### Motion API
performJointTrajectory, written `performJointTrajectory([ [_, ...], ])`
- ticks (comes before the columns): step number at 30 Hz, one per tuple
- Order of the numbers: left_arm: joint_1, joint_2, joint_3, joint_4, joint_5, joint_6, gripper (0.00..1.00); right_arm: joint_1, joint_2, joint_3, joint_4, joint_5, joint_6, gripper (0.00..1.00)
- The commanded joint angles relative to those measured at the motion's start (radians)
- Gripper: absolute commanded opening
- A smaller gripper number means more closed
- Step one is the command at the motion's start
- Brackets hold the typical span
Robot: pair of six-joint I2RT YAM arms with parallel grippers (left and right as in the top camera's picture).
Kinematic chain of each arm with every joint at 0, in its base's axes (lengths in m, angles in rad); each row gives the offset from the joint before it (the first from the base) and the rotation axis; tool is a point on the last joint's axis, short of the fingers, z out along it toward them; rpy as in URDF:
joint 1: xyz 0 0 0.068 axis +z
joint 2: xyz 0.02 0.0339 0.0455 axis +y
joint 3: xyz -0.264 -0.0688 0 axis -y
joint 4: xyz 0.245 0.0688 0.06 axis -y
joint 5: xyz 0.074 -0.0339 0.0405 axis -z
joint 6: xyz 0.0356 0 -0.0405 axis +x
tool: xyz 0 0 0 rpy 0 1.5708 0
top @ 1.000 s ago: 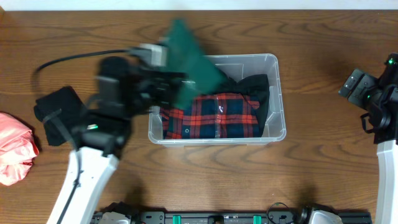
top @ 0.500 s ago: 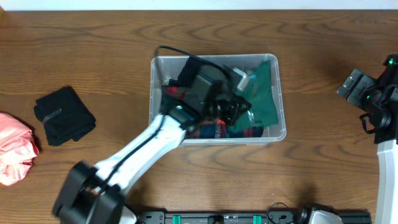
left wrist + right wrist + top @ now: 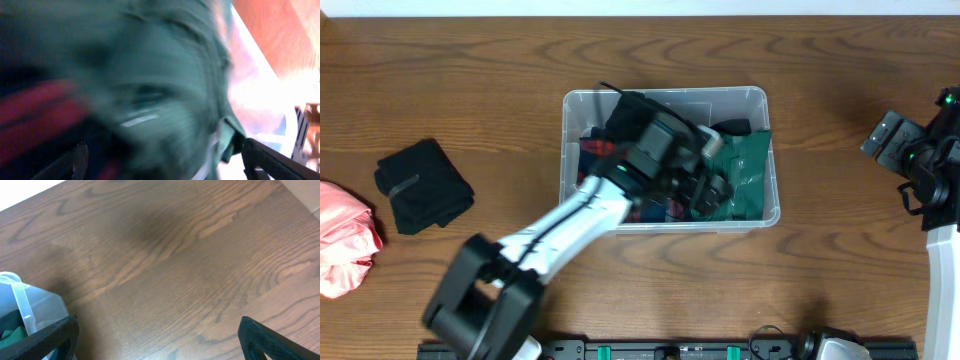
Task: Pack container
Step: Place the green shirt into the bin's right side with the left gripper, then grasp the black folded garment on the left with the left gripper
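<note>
The clear plastic container [image 3: 725, 91] stands mid-table. It holds a red plaid shirt [image 3: 592, 150], a black garment [image 3: 732, 125] and a dark green garment [image 3: 748, 175] against its right wall. My left gripper [image 3: 708, 185] reaches down into the container over the green garment. In the blurred left wrist view the green garment [image 3: 165, 75] fills the middle of the frame, and the left gripper [image 3: 165, 162] is open, fingers spread to both lower corners. My right gripper [image 3: 160, 340] is open over bare wood, right of the container's corner [image 3: 20, 310].
A folded black cloth [image 3: 423, 185] lies on the table left of the container. A pink cloth [image 3: 342, 238] sits at the left edge. The right arm [image 3: 920, 160] stands at the right edge of the table.
The left arm swung right and down into the container with the green garment. Its jaws went from shut to open, and the garment now lies at the container's right side. The right arm stayed still.
</note>
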Motion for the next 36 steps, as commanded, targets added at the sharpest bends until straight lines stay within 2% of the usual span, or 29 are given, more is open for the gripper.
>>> performJointTrajectory([
  [1,0.156,-0.158,0.034,-0.047,-0.029,-0.013,0.98,-0.006,0.006,0.0,-0.001,-0.011,0.012,0.99],
  [5,0.32,-0.327,0.034,-0.133,-0.069,-0.012,0.98,-0.006,0.006,0.0,0.0,-0.011,0.009,0.99],
  [8,0.48,-0.444,0.034,-0.243,-0.196,-0.013,0.98,-0.006,0.006,0.0,0.0,-0.011,0.009,0.99],
  [12,0.718,-0.514,0.033,-0.369,-0.31,-0.013,0.98,-0.006,0.006,0.0,0.001,-0.011,0.009,0.99],
  [16,0.995,-0.475,0.025,-0.427,-0.329,-0.014,0.98,-0.006,0.007,0.0,0.001,-0.011,0.009,0.99],
  [21,1.252,-0.311,0.023,-0.377,-0.327,-0.017,0.98,-0.003,0.007,0.0,0.003,-0.015,0.009,0.99],
  [27,1.381,-0.08,0.023,-0.27,-0.267,-0.005,0.98,-0.002,0.007,-0.001,0.003,-0.019,-0.007,0.99],
  [36,1.392,0.176,0.023,-0.193,-0.272,0.003,0.98,-0.002,0.007,-0.001,-0.005,-0.019,-0.011,0.99],
])
